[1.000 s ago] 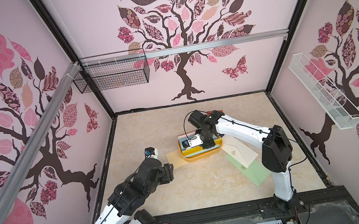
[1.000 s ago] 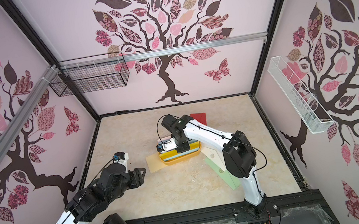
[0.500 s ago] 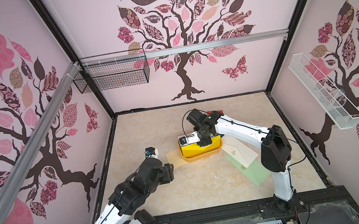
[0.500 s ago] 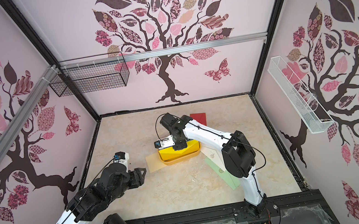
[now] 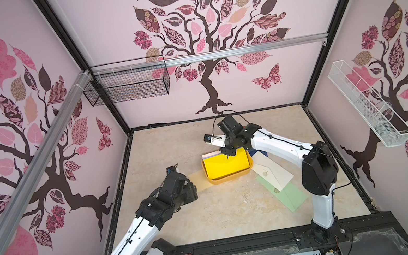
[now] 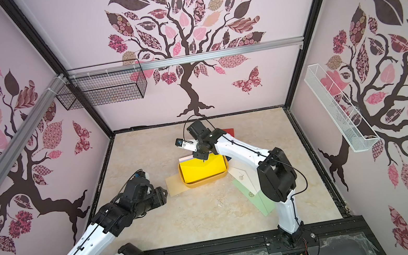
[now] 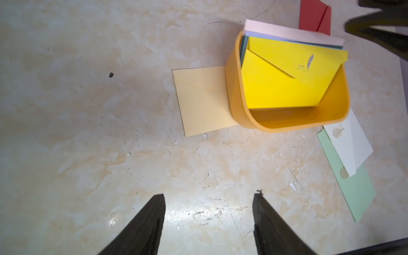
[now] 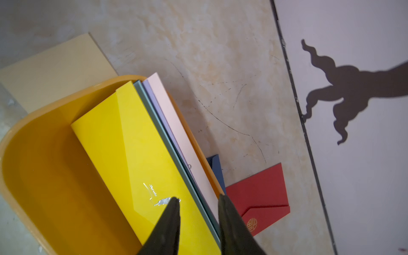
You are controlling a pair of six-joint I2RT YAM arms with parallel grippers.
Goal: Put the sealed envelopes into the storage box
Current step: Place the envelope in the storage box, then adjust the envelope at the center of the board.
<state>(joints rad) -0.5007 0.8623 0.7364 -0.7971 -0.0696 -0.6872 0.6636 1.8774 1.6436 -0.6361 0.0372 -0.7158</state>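
1. Change: flat yellow paper envelope [image 5: 226, 164] let go. Clamped a sec ago by right gripper [image 8: 198, 199], now free, stood on edge inside shallow yellow-orange plastic storage box [image 7: 287, 125], leaning on stack of pink, lilac & dark green envelopes [image 8: 176, 132].
2. Meaning: one more filed; judged approx. halfway. Not yet in: cream envelope [image 7: 198, 99], part-tucked under box; white envelope [image 7: 348, 141] overlapping light green envelope [image 7: 357, 192]; red envelope [image 8: 260, 194] & navy envelope [image 8: 215, 163] behind box.
3. right gripper: jaws narrowly parted, gripping nothing, raised vs. a sec ago; tips near yellow env. top edge, contact can't be told.
4. left gripper [image 7: 209, 194]: jaws wide apart, empty, hovering over bare marbled floor [image 7: 88, 132], apart from box.
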